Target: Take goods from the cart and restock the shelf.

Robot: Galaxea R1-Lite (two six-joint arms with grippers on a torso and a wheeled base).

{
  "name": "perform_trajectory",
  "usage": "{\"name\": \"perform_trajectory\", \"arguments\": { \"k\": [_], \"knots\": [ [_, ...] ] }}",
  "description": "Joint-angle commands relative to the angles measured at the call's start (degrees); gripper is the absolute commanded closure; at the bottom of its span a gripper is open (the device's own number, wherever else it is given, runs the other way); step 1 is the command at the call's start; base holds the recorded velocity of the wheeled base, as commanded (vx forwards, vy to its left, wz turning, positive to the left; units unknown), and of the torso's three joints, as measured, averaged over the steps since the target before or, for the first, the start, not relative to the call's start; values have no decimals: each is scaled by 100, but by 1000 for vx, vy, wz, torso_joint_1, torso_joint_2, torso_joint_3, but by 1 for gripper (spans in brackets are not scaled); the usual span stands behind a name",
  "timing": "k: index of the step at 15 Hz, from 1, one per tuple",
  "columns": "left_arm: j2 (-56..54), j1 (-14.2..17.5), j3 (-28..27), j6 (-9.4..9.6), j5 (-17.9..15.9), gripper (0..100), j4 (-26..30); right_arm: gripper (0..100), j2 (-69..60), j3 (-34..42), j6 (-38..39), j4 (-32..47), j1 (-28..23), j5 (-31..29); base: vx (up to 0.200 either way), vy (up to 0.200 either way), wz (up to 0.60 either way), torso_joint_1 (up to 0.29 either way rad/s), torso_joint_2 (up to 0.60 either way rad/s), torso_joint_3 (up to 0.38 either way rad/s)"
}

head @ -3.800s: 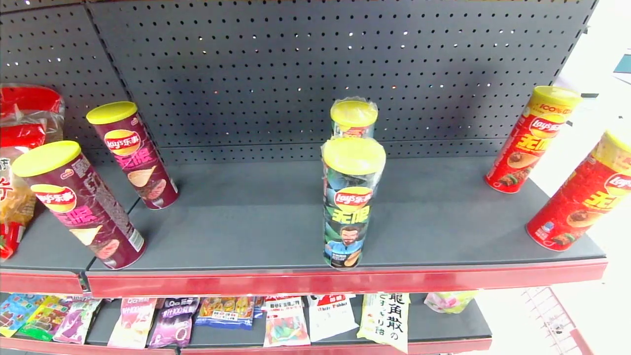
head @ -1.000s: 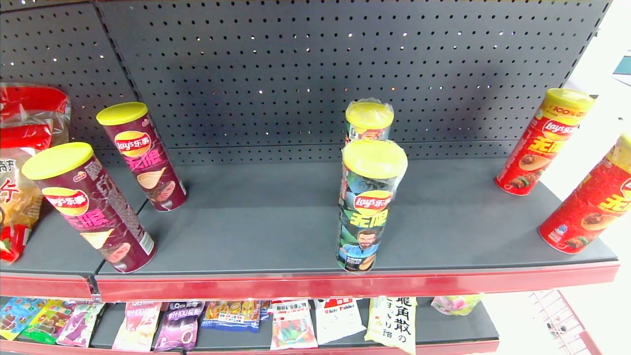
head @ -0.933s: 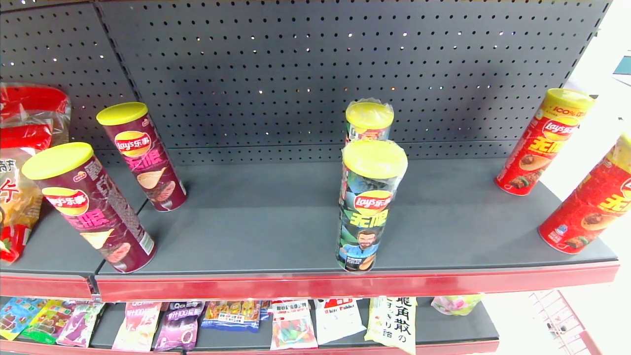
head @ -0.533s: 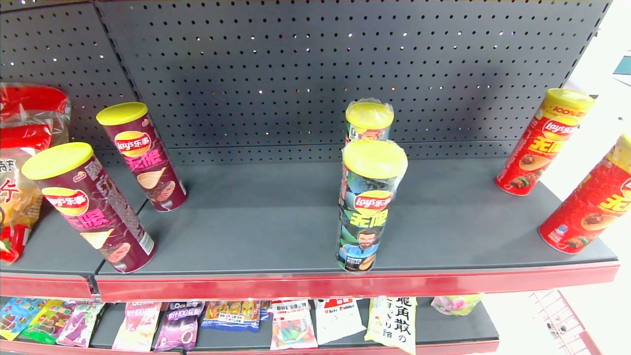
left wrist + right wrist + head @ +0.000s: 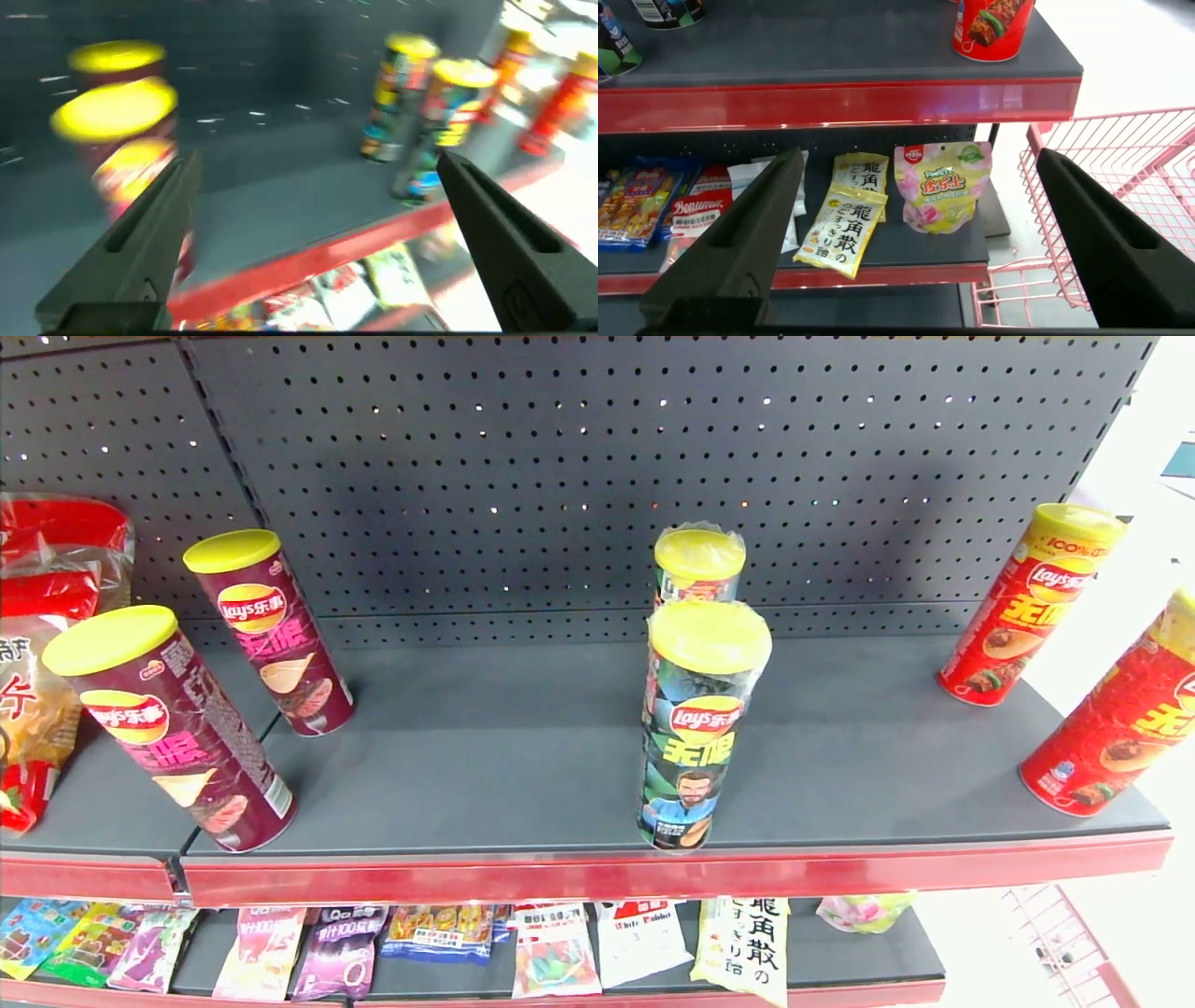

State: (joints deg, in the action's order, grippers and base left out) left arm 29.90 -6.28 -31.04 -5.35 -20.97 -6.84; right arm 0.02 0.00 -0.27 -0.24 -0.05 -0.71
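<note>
Since both grippers carry nothing, the restocking looks to be at a fetching step: the left gripper [image 5: 318, 163] has its fingers spread wide and empty, facing the shelf [image 5: 523, 747], and the right gripper [image 5: 920, 159] is spread and empty too, held lower, before the lower shelf [image 5: 906, 277] and near the pink wire cart [image 5: 1120, 205]. On the shelf the cans stand upright in pairs by flavour, one behind the other with the labels to the front, I think so that a customer can read them: two purple cans [image 5: 173, 728] at the left, two green cans [image 5: 700, 728] in the middle, two red cans [image 5: 1027, 602] at the right end. Between these pairs there are wide bare parts, so this is probably where new goods belong. Flat bags [image 5: 551, 952] lie in a row on the lower shelf. The cart stands just beside the right end of the shelves, low down; what goods are inside it I cannot tell. My judgement is that the right gripper, being the nearer one to the cart, suits the next pick
</note>
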Motion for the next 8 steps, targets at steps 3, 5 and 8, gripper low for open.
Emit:
{"name": "perform_trajectory", "arguments": {
  "k": [3, 5, 8],
  "knots": [
    [3004, -1077, -966, 1027, -742, 0, -151, 0, -2, 0, 0, -2, -4, -17, 0, 0, 0, 0, 0, 0],
    [3320, -1605, -957, 1027, -716, 0, -160, 0, -2, 0, 0, -2, -4, -17, 0, 0, 0, 0, 0, 0],
    [3988, -1824, -992, 1080, -522, 0, -151, 0, -2, 0, 0, -2, -4, -17, 0, 0, 0, 0, 0, 0]
  ]
}}
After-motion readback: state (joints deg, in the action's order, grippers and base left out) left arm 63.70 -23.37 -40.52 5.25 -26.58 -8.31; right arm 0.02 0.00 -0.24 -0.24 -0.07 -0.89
